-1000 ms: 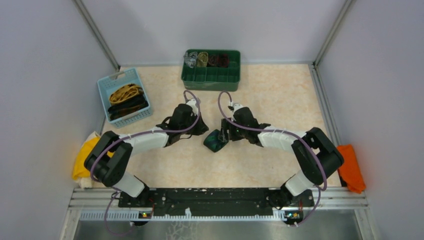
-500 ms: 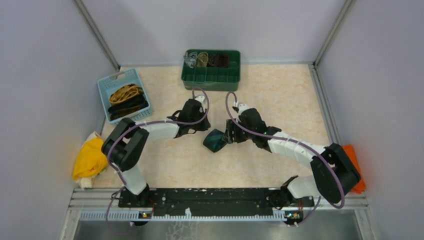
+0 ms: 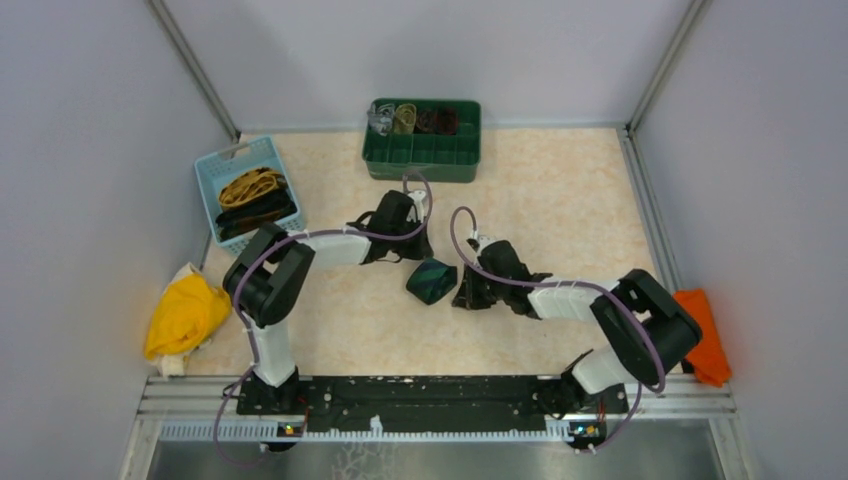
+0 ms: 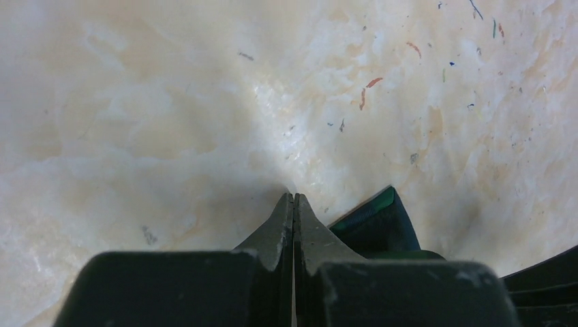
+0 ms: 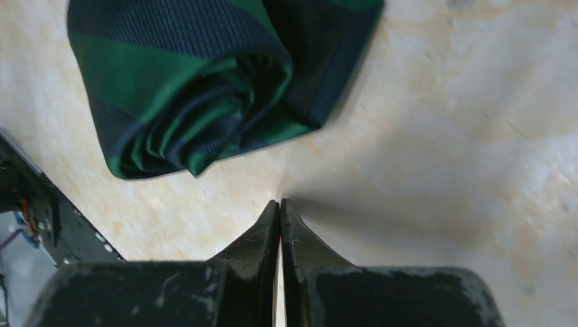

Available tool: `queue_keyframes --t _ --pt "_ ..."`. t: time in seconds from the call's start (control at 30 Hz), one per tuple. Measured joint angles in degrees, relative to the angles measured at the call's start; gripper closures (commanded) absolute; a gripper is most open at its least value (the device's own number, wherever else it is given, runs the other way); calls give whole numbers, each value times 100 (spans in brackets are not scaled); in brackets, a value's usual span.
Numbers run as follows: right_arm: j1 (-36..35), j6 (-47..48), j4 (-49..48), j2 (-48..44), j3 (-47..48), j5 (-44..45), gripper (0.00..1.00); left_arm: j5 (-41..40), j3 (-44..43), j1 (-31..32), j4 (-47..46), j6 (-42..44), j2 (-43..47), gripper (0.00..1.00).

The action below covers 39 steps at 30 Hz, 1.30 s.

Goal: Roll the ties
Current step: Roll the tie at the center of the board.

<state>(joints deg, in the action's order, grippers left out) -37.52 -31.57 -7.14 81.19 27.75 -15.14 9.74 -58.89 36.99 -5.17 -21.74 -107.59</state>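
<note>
Just beside tie [image 5: 204, 88], right hand [image 5: 280, 204] closed.

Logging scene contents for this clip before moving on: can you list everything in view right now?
table: one, beige marbled
rolled tie: one, dark green with navy stripes, table centre, held by nothing
green bin: one, back centre
rolled ties: about four, grey, beige, dark red, in the bin's back row
blue basket: one, back left
loose ties: mustard-yellow and black, count unclear, in the basket
yellow cloth: one, left edge
orange cloth: one, right edge
left gripper: shut, empty, tips at the table beside the rolled tie
right gripper: shut, empty, beside the rolled tie
</note>
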Motion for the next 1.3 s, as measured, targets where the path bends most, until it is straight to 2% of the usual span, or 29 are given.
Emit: queue_keyframes --t 0.4,0.57,0.7,0.87,1.07,1.17,1.3 --pt "-118 -717 -2114 1414 275 -544 100 914 -750 0 219 1045 -568 100" --pt "-138 -844 -2472 1679 341 -719 100 1552 -953 -4 50 1259 -844 100" --pt "-138 -852 -2476 1668 332 -741 100 1606 -1021 -42 20 1244 -903 100" --pt "-138 -656 -1781 1014 173 -664 100 922 -1377 -179 140 1095 -938 100" --pt "-142 -240 -413 -542 243 -201 100 -319 -1919 -372 175 848 -651 100" --pt "-149 -13 616 -1043 645 586 100 -1005 -1757 -343 391 579 122 100" --pt "-83 269 1412 -1062 1338 1379 100 -1801 -918 107 592 238 1961 100"
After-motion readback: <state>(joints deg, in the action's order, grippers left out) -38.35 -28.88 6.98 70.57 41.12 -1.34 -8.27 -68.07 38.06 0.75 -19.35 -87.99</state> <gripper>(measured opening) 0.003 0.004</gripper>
